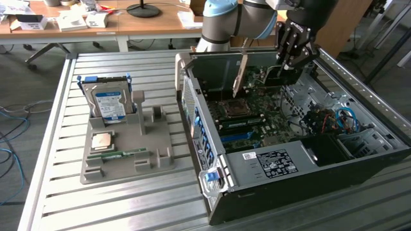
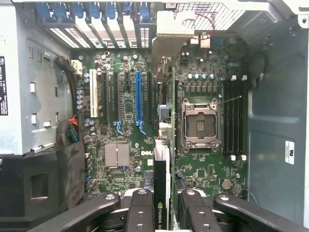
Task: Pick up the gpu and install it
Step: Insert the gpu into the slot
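Fingers (image 2: 142,209) of the gripper (image 2: 163,205) pinch the gpu (image 2: 161,176), upright and edge-on over the motherboard (image 2: 120,113) inside the open computer case (image 1: 276,204), beside the CPU socket (image 2: 200,126).

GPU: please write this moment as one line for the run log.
claw: shut on gpu | gpu: inside computer case, over motherboard | seated in slot: cannot tell

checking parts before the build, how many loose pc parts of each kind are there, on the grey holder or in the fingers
hard drive: 1
cpu: 1
memory stick: 1
gpu, gripped between the fingers over the open case: 1
total: 4
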`<state>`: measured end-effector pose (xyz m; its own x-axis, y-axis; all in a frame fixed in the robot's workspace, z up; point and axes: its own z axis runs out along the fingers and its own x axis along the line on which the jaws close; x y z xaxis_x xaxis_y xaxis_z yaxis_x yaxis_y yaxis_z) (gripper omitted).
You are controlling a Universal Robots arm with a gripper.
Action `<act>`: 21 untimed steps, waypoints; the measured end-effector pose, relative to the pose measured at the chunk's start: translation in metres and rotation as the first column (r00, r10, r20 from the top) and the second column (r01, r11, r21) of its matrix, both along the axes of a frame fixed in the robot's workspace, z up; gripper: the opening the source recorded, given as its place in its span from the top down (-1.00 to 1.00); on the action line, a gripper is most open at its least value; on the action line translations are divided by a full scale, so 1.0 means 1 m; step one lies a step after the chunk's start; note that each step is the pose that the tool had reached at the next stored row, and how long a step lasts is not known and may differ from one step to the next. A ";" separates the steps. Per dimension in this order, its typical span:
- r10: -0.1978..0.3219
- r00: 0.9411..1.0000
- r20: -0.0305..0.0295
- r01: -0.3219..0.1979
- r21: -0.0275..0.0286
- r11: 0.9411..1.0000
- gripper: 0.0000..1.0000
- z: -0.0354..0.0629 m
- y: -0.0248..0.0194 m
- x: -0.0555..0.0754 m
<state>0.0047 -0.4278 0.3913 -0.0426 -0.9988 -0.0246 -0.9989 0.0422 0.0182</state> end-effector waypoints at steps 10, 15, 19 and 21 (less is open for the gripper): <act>0.000 1.000 0.000 0.000 0.000 1.000 0.47 -0.0056 0.0000 0.000; 0.000 1.000 0.000 0.000 0.000 1.000 0.47 -0.0057 0.0000 -0.001; 0.000 1.000 0.000 0.000 0.000 1.000 0.47 -0.0060 0.0000 -0.003; 0.000 1.000 0.001 0.000 0.000 1.000 0.47 -0.0060 0.0000 -0.004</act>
<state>0.0012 -0.4278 0.3853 -0.0426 -0.9988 -0.0246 -0.9990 0.0422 0.0176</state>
